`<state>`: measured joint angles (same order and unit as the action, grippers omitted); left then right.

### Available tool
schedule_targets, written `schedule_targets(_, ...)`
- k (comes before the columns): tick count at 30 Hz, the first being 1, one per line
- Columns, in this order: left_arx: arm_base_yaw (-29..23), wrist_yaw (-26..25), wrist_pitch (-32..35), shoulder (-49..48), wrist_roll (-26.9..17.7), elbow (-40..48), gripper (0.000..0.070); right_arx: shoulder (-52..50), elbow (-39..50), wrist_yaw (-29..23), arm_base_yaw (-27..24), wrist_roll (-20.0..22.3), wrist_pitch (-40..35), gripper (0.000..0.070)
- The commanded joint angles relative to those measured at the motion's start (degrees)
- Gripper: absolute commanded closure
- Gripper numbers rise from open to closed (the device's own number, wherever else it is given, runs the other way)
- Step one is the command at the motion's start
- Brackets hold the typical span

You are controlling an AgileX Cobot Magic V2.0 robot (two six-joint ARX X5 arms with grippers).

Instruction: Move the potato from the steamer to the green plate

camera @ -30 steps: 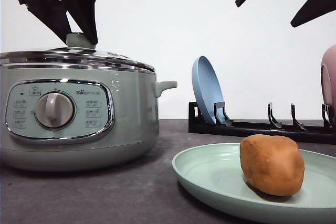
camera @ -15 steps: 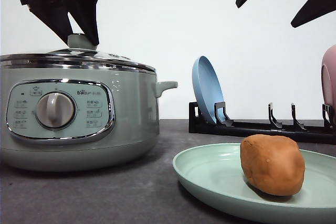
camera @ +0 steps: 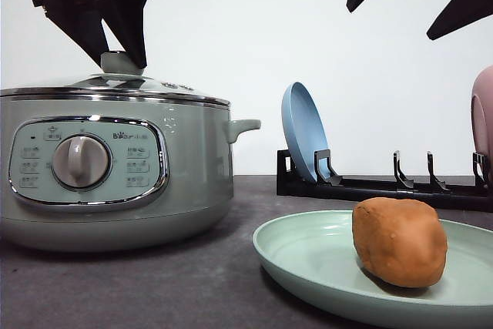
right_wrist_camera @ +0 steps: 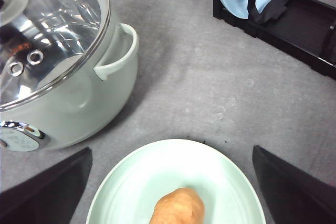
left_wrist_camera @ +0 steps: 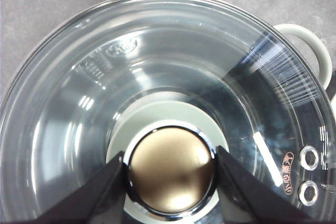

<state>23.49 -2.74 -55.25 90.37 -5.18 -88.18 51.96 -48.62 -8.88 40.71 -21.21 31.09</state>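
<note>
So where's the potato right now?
In the front view, the potato sits on the green plate at the right, in front of the black rack and right of the steamer.

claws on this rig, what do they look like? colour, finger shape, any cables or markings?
Both matte black. Left claw: two flat fingers tapering to points under a blocky black body. Right claw: same pointed, wedge-shaped fingers. No cables or markings visible.

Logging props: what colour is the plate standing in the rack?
Blue, standing in the black rack; clearest in the front view.
</note>
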Motion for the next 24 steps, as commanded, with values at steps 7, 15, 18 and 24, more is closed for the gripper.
schedule_targets(7, 0.70, -0.04, -2.22, 1.04, 0.12, -1.33, 0.0323, 0.35, -0.98, -0.19, 0.35, 0.67, -0.15, 0.0083)
schedule_targets(15, 0.70, -0.04, -1.79, -0.59, 0.14, -1.46, 0.0215, 0.35, -0.98, -0.13, 0.35, 0.70, 0.18, 0.0083)
schedule_targets(18, 0.71, -0.04, -1.42, -2.80, 0.29, -1.46, 0.0216, 0.35, -0.98, 0.02, 0.36, 0.72, 0.64, 0.0083)
schedule_targets(24, 0.91, -0.98, -2.86, -8.99, 1.08, -1.46, 0.0233, 0.35, -0.98, 3.34, 0.36, 0.92, 1.41, 0.0083)
